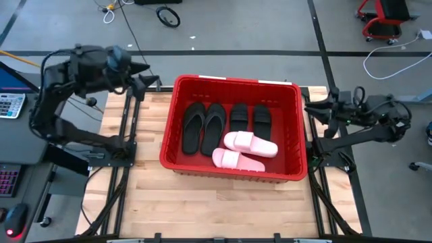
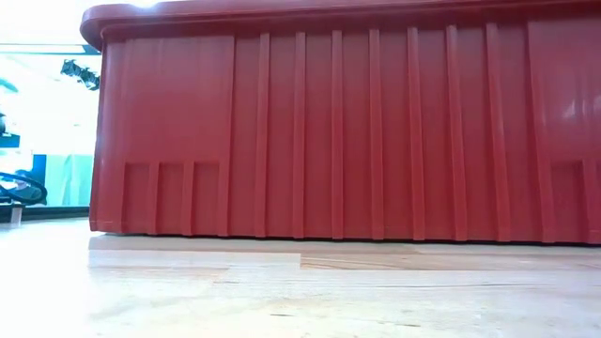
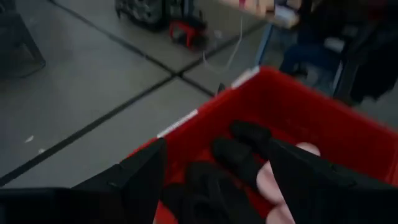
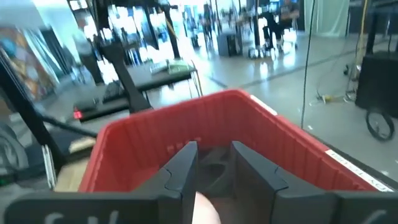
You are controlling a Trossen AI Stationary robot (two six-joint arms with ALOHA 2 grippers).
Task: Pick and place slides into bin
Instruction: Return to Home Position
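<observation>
The red bin (image 1: 174,121) stands mid-table; its wall fills the low view (image 2: 338,122). On its floor lie two black flip-flops (image 1: 204,127), two black wide-strap slides (image 1: 250,118) and two pale pink slides (image 1: 244,152), one pink resting partly on the other. My left gripper (image 1: 154,82) is open and empty, raised beyond the bin's far left corner; its wrist view (image 3: 214,168) looks down into the bin. My right gripper (image 1: 309,108) is open and empty, raised just outside the bin's right wall (image 4: 205,124).
Bare wooden tabletop (image 1: 223,209) lies in front of the bin and to its left. Black frame rails (image 1: 125,145) run along both table sides. A keyboard and calculator (image 1: 10,104) sit off the left edge. Cables and a red chair base lie on the floor behind.
</observation>
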